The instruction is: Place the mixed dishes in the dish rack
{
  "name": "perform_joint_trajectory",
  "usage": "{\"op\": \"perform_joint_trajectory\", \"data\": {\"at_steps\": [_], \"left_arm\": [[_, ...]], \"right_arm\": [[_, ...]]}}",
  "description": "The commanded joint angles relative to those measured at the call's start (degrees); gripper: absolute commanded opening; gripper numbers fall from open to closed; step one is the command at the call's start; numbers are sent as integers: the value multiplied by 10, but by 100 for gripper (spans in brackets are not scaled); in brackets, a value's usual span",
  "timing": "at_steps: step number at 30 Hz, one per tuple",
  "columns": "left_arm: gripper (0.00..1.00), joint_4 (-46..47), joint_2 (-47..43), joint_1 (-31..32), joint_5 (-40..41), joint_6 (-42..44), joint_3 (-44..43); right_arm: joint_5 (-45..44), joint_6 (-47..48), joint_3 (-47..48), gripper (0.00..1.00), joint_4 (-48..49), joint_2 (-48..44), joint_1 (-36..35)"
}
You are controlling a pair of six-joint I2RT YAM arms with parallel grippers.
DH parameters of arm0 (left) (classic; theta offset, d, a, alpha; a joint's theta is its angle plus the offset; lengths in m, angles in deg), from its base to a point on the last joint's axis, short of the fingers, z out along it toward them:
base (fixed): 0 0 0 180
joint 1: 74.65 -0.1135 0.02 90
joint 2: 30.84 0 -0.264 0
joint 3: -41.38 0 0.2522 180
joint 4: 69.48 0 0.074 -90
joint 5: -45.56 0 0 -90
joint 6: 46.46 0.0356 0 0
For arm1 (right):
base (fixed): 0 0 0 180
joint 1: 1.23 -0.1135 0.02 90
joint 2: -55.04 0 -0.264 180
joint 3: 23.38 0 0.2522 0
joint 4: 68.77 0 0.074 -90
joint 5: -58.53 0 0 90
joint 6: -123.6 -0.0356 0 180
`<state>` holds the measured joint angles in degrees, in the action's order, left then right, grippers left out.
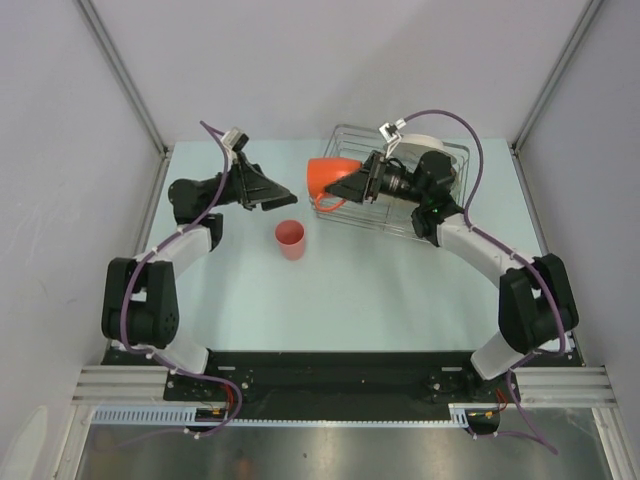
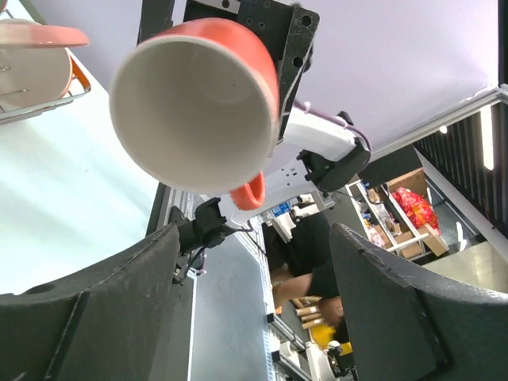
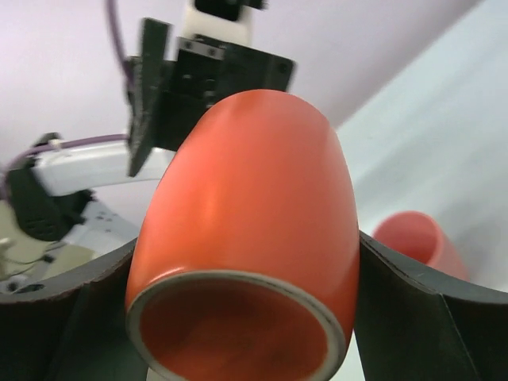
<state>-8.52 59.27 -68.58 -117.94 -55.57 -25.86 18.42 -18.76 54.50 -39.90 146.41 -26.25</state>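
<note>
My right gripper [image 1: 352, 186] is shut on the orange mug [image 1: 330, 177] and holds it on its side above the table, at the left edge of the silver wire dish rack [image 1: 398, 222]. In the right wrist view the mug [image 3: 254, 206] fills the space between the two fingers. The mug's cream inside [image 2: 190, 107] faces my left gripper [image 1: 280, 195], which is open and empty a little left of it. The small pink cup [image 1: 290, 240] stands on the table below both grippers and also shows in the right wrist view [image 3: 417, 238]. A white plate [image 1: 428, 143] sits in the rack.
A pink-rimmed dish [image 2: 36, 55] lies in the rack in the left wrist view. The grey enclosure walls [image 1: 100, 120] close in the pale table [image 1: 380, 290] on the left, right and back. The right arm reaches over the rack.
</note>
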Motion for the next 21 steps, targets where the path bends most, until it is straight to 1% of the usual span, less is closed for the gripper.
{"op": "perform_joint_trajectory", "data": {"at_steps": [1, 2, 3, 4, 5, 6, 7, 9, 10, 11, 12, 13, 14, 15, 17, 18, 21], "left_arm": [[80, 46, -26, -6, -12, 105, -7], [80, -31, -51, -6, -10, 171, -3], [80, -264, -69, -6, -3, 258, -11], [81, -414, -86, -6, 10, 489, -27], [82, -565, -112, -1, 66, 613, -83], [84, -699, -117, 3, 85, 691, -100], [84, -705, -119, 4, 92, 718, -104], [82, -694, -116, -7, 93, 698, -99], [82, -703, -115, -9, 99, 710, -99], [82, -719, -113, -9, 122, 726, -102], [82, -739, -113, -9, 135, 753, -102], [82, -742, -114, -9, 150, 762, -98], [81, -743, -114, -8, 172, 771, -91], [81, -741, -114, -8, 218, 790, -88], [81, -738, -96, -8, 265, 805, -92], [79, -738, -87, -7, 306, 820, -97], [79, -731, -40, -3, 347, 842, -130]], "right_arm": [[-64, 260, 120, 0, -338, -55, -1], [-79, 286, 141, 0, -376, -54, -1], [-111, 306, 158, 0, -409, -53, 0], [-127, 339, 188, 0, -464, -51, 0], [-143, 349, 201, 0, -483, -46, 0], [-169, 359, 210, 0, -496, -44, 0], [-181, 373, 230, 0, -515, -40, 1], [-217, 381, 253, 0, -531, -19, 1], [-230, 387, 270, 0, -560, -9, 1], [-243, 400, 305, 0, -572, 18, 0], [-275, 406, 324, 0, -588, 32, 0], [-293, 413, 343, 0, -623, 51, -1], [-308, 424, 387, 0, -641, 67, -2], [-339, 431, 407, 0, -673, 102, -2], [-378, 444, 462, 0, -694, 130, -9], [-388, 455, 479, 0, -709, 157, -12], [-415, 467, 538, 0, -735, 193, -15]]}}
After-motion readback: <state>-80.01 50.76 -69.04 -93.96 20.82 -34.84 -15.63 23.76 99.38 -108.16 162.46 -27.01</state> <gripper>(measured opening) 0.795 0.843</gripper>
